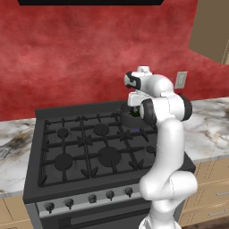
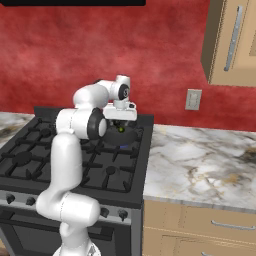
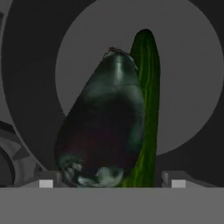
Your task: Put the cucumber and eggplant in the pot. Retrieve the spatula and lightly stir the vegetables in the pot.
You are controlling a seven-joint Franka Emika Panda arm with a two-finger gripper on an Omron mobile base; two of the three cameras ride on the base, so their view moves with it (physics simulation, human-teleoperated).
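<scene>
So the eggplant (image 3: 103, 127) and the cucumber (image 3: 148, 109) are both sitting in the pot (image 3: 192, 87) now, side by side and touching, cucumber tucked along the eggplant's flank. The pot's on the back right burner of the stove (image 1: 80, 147), near its rear right corner. The end effector (image 3: 109, 183) hangs right over the pot with its fingertips (image 3: 46, 183) spread wide, one out past each side of the eggplant, holding nothing as far as I can tell.

Next up would be the spatula, which I can't spot anywhere. My guess on handling: it's light and rigid, thin handle, so it'll want to twist if pinched off-centre. I'd grab mid-handle, squarely across it. The veg look smooth and slick, so stir gently or they'll just roll around.
</scene>
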